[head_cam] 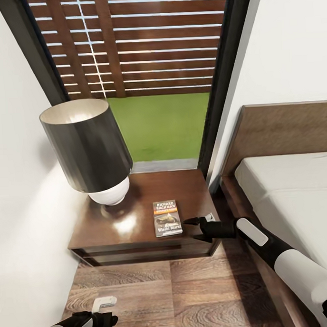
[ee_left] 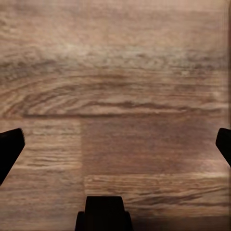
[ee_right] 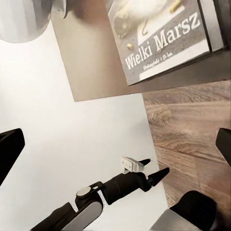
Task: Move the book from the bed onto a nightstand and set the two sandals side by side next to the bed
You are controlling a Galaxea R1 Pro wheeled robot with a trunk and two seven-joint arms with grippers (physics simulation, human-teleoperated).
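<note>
The book lies flat on the glossy dark-brown nightstand, near its front right part, cover up. In the right wrist view the book shows its white title "Wielki Marsz" at the nightstand's edge. My right gripper hovers just right of the book, open, with nothing between its fingers. My left gripper hangs low over the wood floor, open and empty, fingertips wide apart. The bed with off-white mattress stands to the right. The sandals are out of view.
A dark-shaded lamp with a white base takes the nightstand's back left. A white wall is close on the left. A tall dark-framed window looks onto grass and a slatted fence. Wood-plank floor lies between nightstand and me.
</note>
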